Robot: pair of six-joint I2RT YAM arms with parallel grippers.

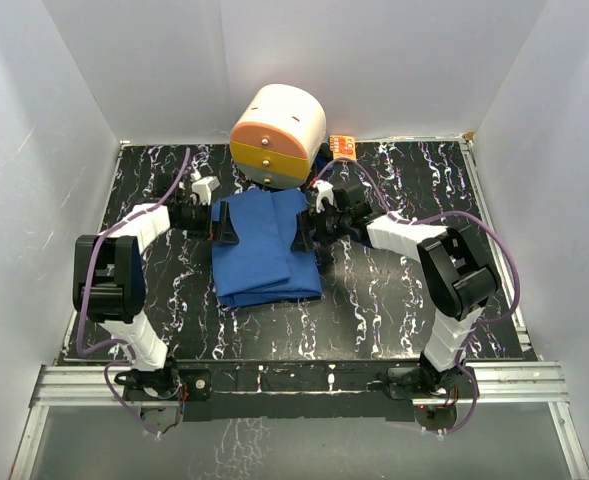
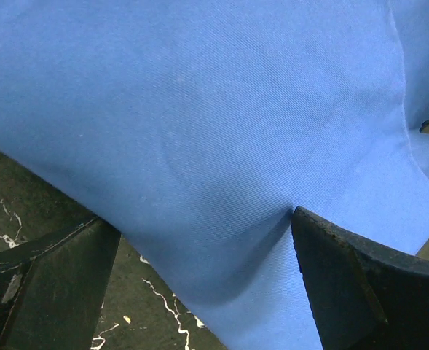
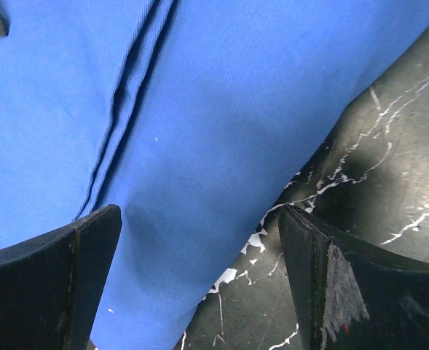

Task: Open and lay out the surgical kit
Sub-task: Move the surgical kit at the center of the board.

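None of the unwrapping is showing yet: the surgical kit [image 1: 264, 250] is lying as a folded royal-blue bundle in the middle of the marbled black table [image 1: 394, 300], just in front of the round cream-and-orange container [image 1: 277, 135]. The small orange box [image 1: 342, 145] is sitting further back by the wall. No tray, scissors or packets are peeking out, so I am judging the whole job to be ahead: flaps to be peeled back, then the contents spread out.

Both arms are reaching in at the far end of the bundle, one on each side. The left gripper [image 1: 221, 222] is standing wide, straddling the cloth's left edge. One of its fingers [image 2: 345, 277] is pressing into the fabric and making a small dimple, while the other is hanging at the cloth's border over the table. Nothing is pinched.

The right gripper [image 1: 304, 232] is also gaping wide at the right edge, one finger [image 3: 76, 270] hovering over the cloth near a fold line, the other over bare table. Whether it is touching the fabric I cannot tell. Neither is holding anything.
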